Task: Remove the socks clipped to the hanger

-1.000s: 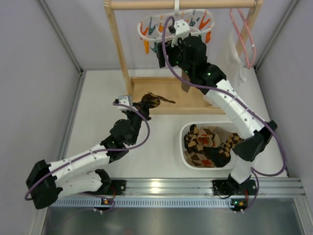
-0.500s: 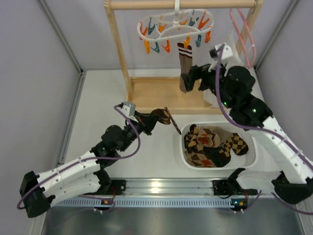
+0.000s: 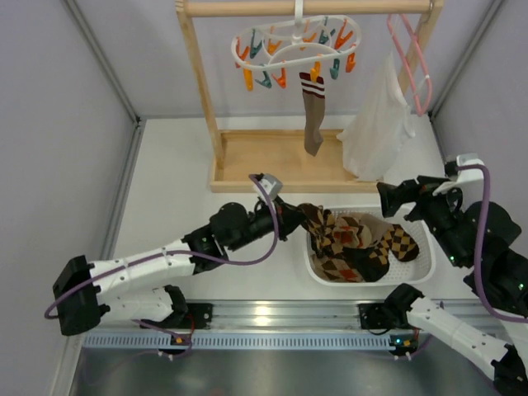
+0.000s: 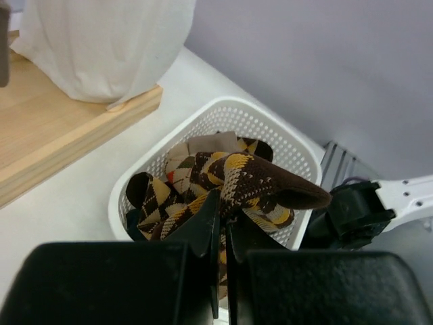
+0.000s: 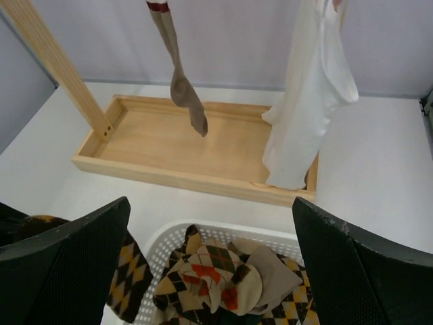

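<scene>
The white oval hanger (image 3: pixel 293 43) hangs from the wooden rail with orange and teal clips. One plain brown sock (image 3: pixel 312 115) with a striped cuff dangles from a clip, also visible as the brown sock (image 5: pixel 179 74) in the right wrist view. My left gripper (image 3: pixel 290 217) is shut on a dark argyle sock (image 4: pixel 270 183), holding it over the left rim of the white basket (image 3: pixel 422 268). Several argyle and tan socks (image 5: pixel 223 277) lie in the basket. My right gripper (image 3: pixel 392 206) hovers open above the basket's right side with nothing between its fingers (image 5: pixel 67 264).
A white garment (image 3: pixel 379 124) hangs from a pink wire hanger (image 3: pixel 412 58) at the right of the rack. The rack's wooden base tray (image 3: pixel 272 161) lies behind the basket. Grey walls close in on both sides.
My left gripper carried the argyle sock rightward to the basket rim. My right gripper opened wide and drew back from the hanger, down and right, to above the basket.
</scene>
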Tool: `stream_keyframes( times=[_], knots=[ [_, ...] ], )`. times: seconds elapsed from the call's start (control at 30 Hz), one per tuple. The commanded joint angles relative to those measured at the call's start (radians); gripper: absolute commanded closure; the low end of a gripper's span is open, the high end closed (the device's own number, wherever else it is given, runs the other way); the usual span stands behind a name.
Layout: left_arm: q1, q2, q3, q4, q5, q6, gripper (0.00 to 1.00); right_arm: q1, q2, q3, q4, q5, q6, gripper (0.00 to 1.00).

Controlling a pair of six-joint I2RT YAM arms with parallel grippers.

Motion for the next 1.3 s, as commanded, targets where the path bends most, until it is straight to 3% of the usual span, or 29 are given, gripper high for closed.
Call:
stream_keyframes(
  times=[0.0,0.17,0.27,0.5,0.77,0.87,1.0,1.03,1.1,1.27],
  knots=[
    [-0.137,0.116,0.168,-0.064,-0.143,0.149,1.0,-0.002,-0.053,0.0,-0.118,0.073,0.035,0.0],
    [-0.226,0.337,0.358,-0.182,-0.28,0.243,1.0,-0.004,-0.116,0.046,-0.174,0.097,0.046,0.0],
    [-0.268,0.441,0.472,-0.237,-0.306,0.287,1.0,-0.002,-0.137,0.116,-0.238,0.21,0.07,0.0],
    [-0.303,0.651,0.705,-0.312,-0.303,0.335,1.0,-0.001,-0.192,0.244,-0.299,0.272,0.08,0.0],
    [-0.305,0.914,0.926,-0.355,-0.23,0.331,0.98,-0.001,-0.226,0.275,-0.352,0.283,0.084,0.01],
    [-0.306,0.971,0.983,-0.367,-0.26,0.314,0.76,-0.001,-0.225,0.264,-0.362,0.28,0.089,0.01],
    [-0.32,0.936,0.974,-0.366,-0.352,0.3,0.36,0.001,-0.206,0.242,-0.376,0.266,0.101,0.01],
    [-0.323,0.917,0.966,-0.366,-0.369,0.3,0.2,0.001,-0.205,0.236,-0.376,0.263,0.103,0.01],
    [-0.335,0.853,0.926,-0.366,-0.425,0.295,0.05,0.002,-0.206,0.212,-0.356,0.258,0.104,0.01],
    [-0.343,0.675,0.775,-0.363,-0.59,0.228,0.02,0.002,-0.223,0.149,-0.306,0.231,0.107,0.01]
  ],
)
